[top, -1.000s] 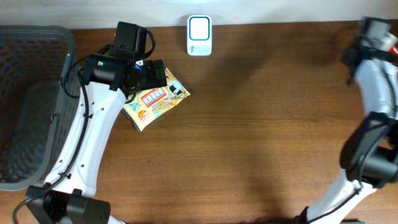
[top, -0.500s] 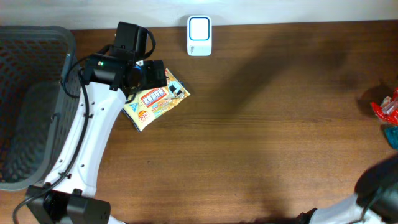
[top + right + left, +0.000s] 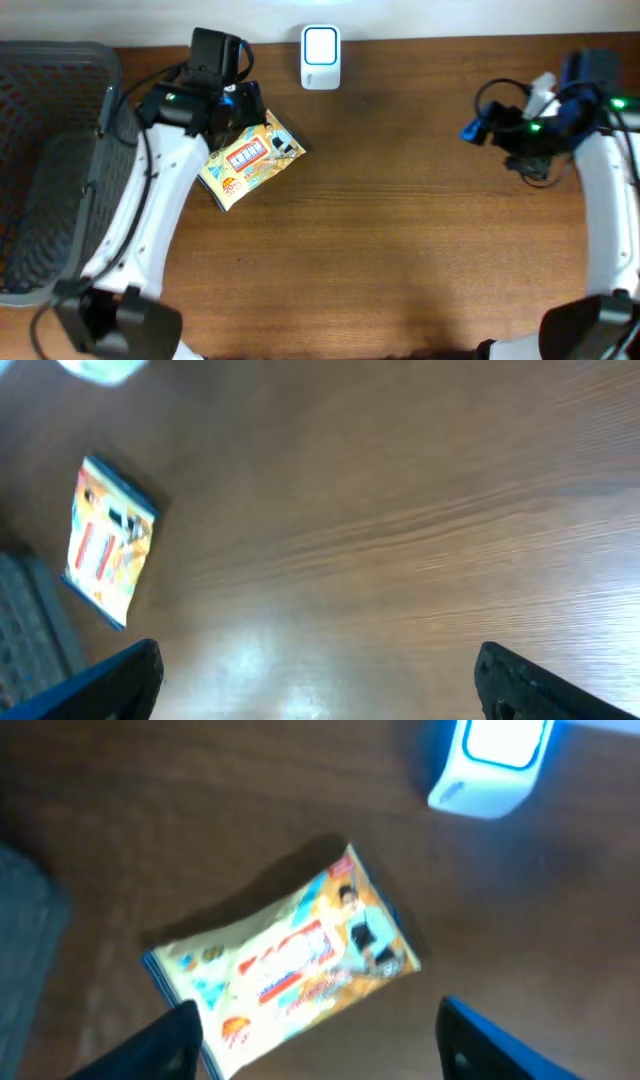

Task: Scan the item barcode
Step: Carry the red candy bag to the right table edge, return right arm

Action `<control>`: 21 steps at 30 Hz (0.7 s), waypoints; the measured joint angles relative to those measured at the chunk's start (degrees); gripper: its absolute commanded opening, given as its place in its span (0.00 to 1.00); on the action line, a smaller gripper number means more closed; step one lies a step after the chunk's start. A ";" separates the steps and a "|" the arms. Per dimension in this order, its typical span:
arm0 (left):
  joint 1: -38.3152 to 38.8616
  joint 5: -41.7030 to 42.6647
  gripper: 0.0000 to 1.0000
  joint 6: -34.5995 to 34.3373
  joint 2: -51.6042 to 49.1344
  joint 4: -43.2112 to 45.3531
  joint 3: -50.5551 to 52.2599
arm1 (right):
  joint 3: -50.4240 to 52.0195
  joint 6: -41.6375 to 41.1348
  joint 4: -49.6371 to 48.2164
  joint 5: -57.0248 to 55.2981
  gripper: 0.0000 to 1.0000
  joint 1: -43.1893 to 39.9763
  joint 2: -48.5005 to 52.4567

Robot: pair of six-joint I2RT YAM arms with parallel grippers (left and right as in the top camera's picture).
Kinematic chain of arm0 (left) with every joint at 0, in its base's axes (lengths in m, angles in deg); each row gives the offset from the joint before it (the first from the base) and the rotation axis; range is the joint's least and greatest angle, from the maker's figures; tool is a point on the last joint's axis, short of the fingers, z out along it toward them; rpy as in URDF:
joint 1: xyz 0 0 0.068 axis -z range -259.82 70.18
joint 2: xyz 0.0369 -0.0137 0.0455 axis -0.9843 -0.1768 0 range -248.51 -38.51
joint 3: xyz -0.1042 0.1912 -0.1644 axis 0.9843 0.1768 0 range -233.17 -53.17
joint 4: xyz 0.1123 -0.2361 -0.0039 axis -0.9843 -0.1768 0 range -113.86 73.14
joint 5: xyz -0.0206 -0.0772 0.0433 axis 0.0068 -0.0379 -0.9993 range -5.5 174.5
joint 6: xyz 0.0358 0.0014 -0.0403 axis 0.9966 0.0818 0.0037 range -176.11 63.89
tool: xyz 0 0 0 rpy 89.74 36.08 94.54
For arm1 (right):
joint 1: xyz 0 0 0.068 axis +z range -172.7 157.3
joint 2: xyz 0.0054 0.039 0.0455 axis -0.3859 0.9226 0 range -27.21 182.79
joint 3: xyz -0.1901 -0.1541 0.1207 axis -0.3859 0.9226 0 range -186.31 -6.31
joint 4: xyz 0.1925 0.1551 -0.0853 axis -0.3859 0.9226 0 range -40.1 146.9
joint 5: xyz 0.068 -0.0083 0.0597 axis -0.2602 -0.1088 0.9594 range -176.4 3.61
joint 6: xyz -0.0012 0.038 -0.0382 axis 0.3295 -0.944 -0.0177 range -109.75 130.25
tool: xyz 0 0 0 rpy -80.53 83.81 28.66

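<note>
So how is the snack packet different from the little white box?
The snack packet is flat and orange-yellow with pictures; the white box is chunky and plain white with a glowing face. The packet lies tilted; the box sits straight. Both rest on the wooden table.

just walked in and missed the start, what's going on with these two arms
The left gripper hangs open over a snack packet lying flat on the table, jaws on either side, not gripping it. The white scanner stands at the table's back edge, apart from the packet. The right gripper is open and empty over bare wood on the right. A dark basket sits at the far left.
</note>
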 measured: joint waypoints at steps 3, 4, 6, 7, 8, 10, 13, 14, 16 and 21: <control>0.00 -4.55 0.99 0.44 -10.47 4.66 -0.02 | 0.02 -0.02 -0.04 -0.02 0.98 1.84 1.03; -0.02 -6.47 1.00 0.57 -13.46 6.01 -0.02 | 0.02 0.00 -0.07 -0.02 0.98 1.84 1.03; -0.24 -7.58 0.99 0.76 -17.35 7.78 -0.02 | 0.02 -0.02 -0.22 -0.24 0.98 1.84 1.03; -0.28 -6.49 0.95 1.36 -19.76 7.87 -0.02 | 0.02 0.00 -0.22 -0.24 0.98 1.84 1.03; -0.39 -3.43 0.95 2.62 -20.79 7.87 -0.02 | 0.02 -0.02 -0.20 -0.26 0.98 1.84 1.03; -0.20 5.51 0.95 5.60 -23.76 7.85 -0.02 | 0.02 -0.02 -0.22 -0.26 0.98 1.84 1.03; 1.70 11.78 0.96 9.18 -25.90 7.43 -0.02 | 0.02 0.00 -0.22 -0.26 0.98 1.84 1.03; 2.89 12.68 0.96 9.90 -25.90 7.28 -0.02 | 0.02 0.02 -0.22 -0.26 0.98 1.84 1.03; 7.26 14.34 0.96 10.95 -25.90 6.99 -0.02 | 0.02 0.00 -0.22 -0.26 0.98 1.84 1.03; 16.48 1.99 0.96 11.37 -25.90 6.97 -0.02 | 0.02 -0.02 -0.22 -0.26 0.98 1.84 1.03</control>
